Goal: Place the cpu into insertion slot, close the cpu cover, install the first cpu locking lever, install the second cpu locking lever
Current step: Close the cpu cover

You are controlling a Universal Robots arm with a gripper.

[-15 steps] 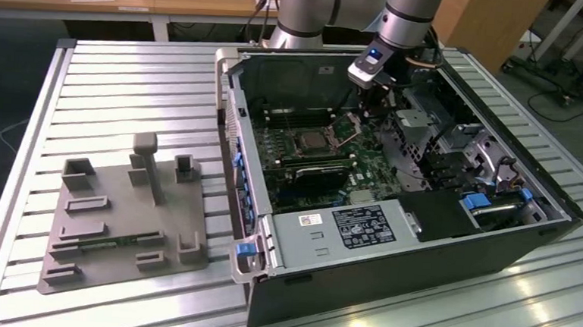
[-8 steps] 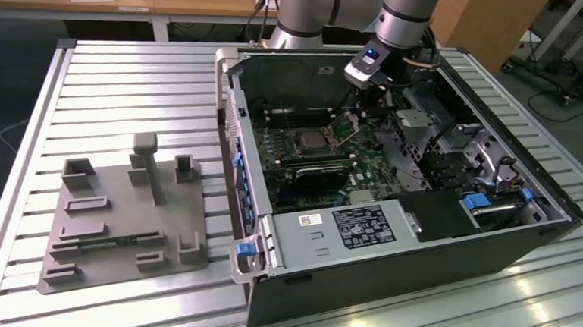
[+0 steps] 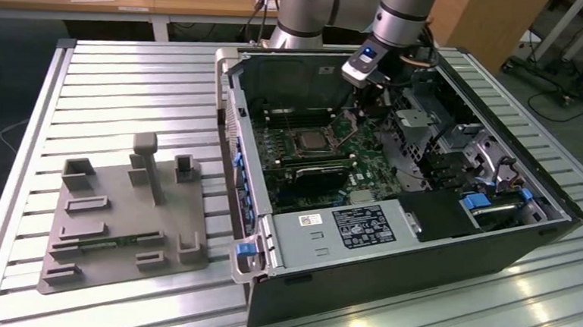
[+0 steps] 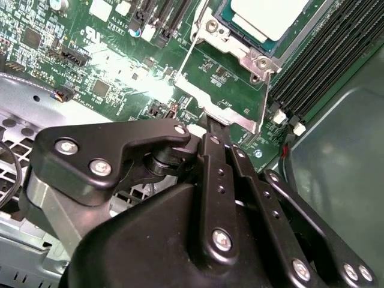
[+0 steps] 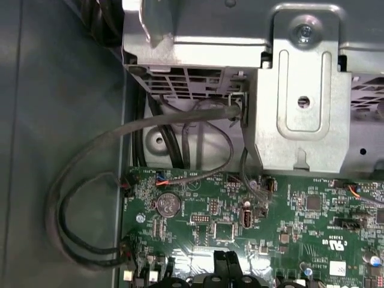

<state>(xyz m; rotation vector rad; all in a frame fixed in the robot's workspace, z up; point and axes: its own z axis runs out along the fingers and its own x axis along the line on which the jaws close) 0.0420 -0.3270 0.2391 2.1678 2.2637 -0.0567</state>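
The cpu (image 4: 270, 15), with its pale silvery top, lies in the insertion slot (image 4: 240, 51) on the green board. The cpu cover (image 4: 207, 102), a thin silver frame, stands tilted up from its hinge, and board shows through its cut-out. My gripper (image 4: 211, 125) has its black fingers pressed together at the cover's free edge. In the exterior view the gripper (image 3: 360, 107) reaches into the open computer case just beyond the insertion slot (image 3: 308, 140). The fingertips (image 5: 221, 259) also show in the first wrist view.
The open black computer case (image 3: 530, 239) lies on a slatted metal table (image 3: 124, 85). Black memory slots (image 4: 327, 66) run beside the socket. A metal drive cage (image 5: 300, 90) and loose black cables (image 5: 90, 180) lie close by. A grey fixture block (image 3: 126, 214) sits at the exterior view's left.
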